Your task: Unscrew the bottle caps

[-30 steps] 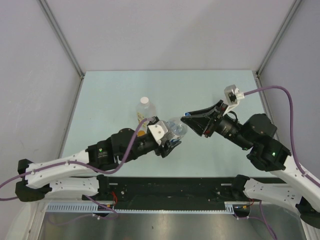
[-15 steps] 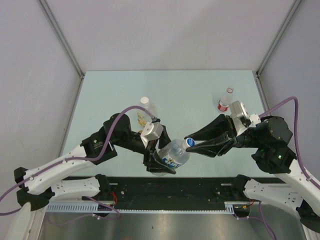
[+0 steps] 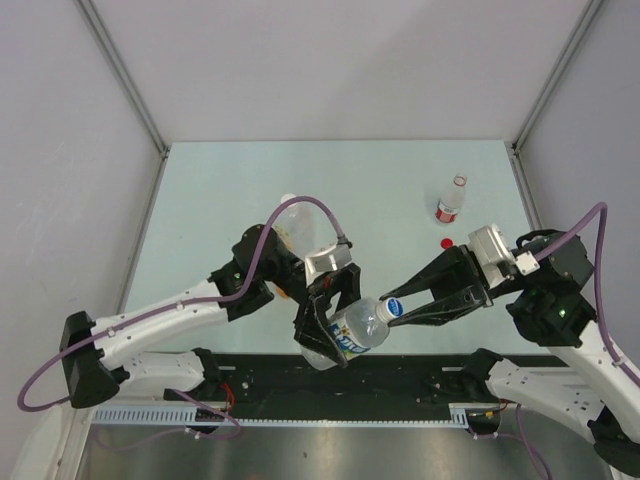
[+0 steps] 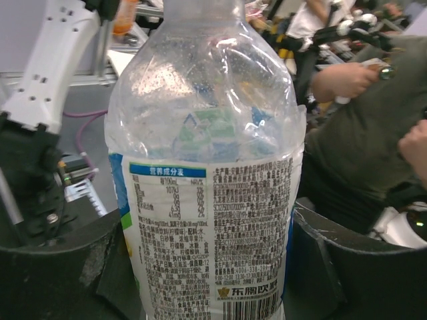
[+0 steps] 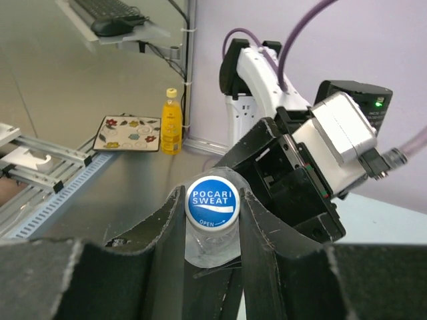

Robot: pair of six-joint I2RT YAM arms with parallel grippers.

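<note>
My left gripper is shut on the body of a clear bottle with a blue and white label, held tilted above the table's near edge. In the left wrist view the bottle fills the frame between my fingers. Its blue cap points right. My right gripper is shut on that cap, one finger touching each side. A red cap lies on the table near the small red-label bottle, whose neck is open. The large bottle stands partly hidden behind my left arm.
The left arm's purple cable loops over the large bottle. The enclosure walls stand close on the left, back and right. The black base rail runs along the near edge under the held bottle.
Both grippers have moved toward the near edge with the blue-label bottle between them. The right gripper's fingers have closed onto the blue cap.
</note>
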